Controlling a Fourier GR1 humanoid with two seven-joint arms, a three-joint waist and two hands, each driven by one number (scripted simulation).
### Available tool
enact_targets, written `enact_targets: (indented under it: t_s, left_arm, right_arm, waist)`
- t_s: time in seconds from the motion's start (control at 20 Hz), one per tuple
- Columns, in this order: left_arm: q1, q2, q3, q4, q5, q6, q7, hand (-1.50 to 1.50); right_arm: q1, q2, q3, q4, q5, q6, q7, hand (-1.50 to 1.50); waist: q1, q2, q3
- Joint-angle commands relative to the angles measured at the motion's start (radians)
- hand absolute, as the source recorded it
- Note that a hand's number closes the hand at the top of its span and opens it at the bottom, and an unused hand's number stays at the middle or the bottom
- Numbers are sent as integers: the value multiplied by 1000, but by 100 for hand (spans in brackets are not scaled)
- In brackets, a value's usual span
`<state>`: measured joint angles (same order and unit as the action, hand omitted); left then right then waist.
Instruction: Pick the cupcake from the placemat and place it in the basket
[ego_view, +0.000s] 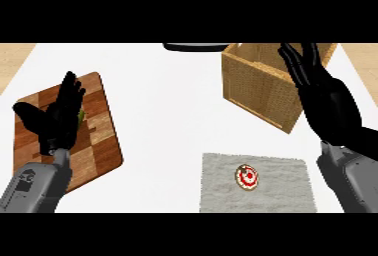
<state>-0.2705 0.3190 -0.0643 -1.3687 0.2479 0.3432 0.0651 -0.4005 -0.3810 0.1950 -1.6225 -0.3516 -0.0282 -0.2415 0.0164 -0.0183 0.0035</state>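
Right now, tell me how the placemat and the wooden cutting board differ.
The placemat is grey and looks soft and textured; the cutting board is brown wood in a checkered pattern. The placemat lies at the lower centre-right, squared to the view, while the cutting board sits at the left, turned at an angle. The placemat carries the cupcake; the cutting board lies under the open left hand. Both lie flat on the white counter.

The cupcake (248, 177) sits on the placemat (284, 192) at the near right of the tabletop (170, 105). Behind the placemat, at the far right, stands the basket (262, 92). A cutting board (96, 135) lies at the left, well apart from both. A dark object (193, 46) lies at the far edge, left of the basket.
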Motion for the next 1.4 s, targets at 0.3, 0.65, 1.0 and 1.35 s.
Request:
enact_targets:
  t_s: [0.3,0.65,1.0,1.35]
  left_arm:
    - [25,105,-138,-111,-60,-228,-80,0]
    - [47,127,-155,-149,-59,-281,-89,0]
    - [72,126,-139,-135,-61,-268,-99,0]
    - [69,142,-135,-152,-63,-277,-87,0]
  right_arm:
    - [271,-101,70,-33,331,-261,86,150]
    - [356,260,274,22,678,-755,203,-150]
    - [354,166,192,82,1036,-818,566,-150]
    - [376,54,192,71,1206,-482,884,-150]
  waist:
    - [-58,2,-9]
    - [-10,13,-11]
    - [-54,2,-22]
    - [-55,0,-26]
